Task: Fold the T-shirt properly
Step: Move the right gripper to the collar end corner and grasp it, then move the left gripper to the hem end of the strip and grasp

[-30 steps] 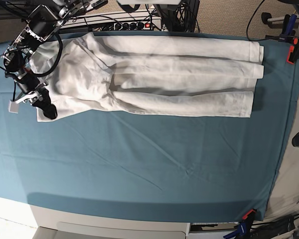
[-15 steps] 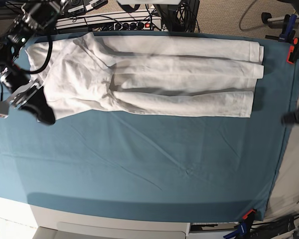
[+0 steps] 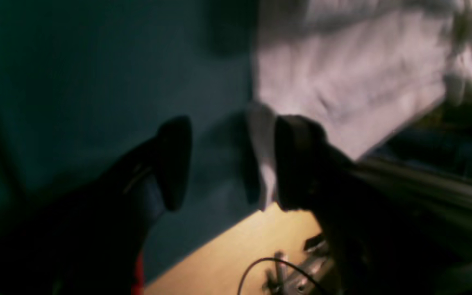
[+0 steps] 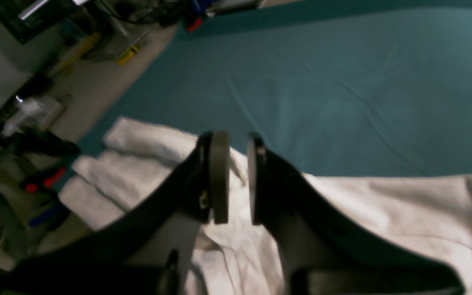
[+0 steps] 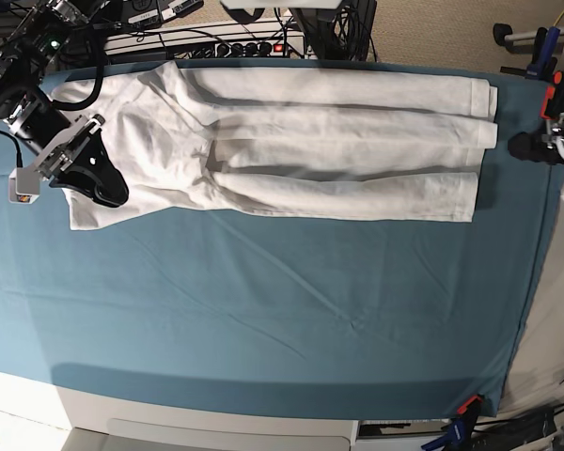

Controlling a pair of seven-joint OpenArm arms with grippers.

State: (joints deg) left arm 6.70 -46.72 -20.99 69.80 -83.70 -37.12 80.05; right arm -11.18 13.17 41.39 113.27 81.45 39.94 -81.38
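The T-shirt (image 5: 291, 150) lies flat on the teal table cloth (image 5: 263, 310), folded lengthwise into a long white band along the cloth's far side.

Right gripper (image 5: 99, 178): positioned over one end of the band, above the garment's near corner there. In its wrist view the right gripper (image 4: 234, 180) has its two pads parallel with a narrow gap between them. White fabric (image 4: 342, 229) shows beneath and behind the pads; no cloth is seen caught in the gap. The folded layers of the shirt run away from the claw to the far end, and bare teal cloth lies beyond the shirt's edge ahead of it.

Left gripper (image 5: 536, 147): stationed at the opposite end, just off the shirt's hem, over the edge of the cloth. In its wrist view, which is blurred, the left gripper (image 3: 228, 164) has its fingers about half open. The shirt's end lies on the table well below, seen past one finger. The main body of the shirt lies ahead of and beyond that finger. The other finger is over bare teal cloth.
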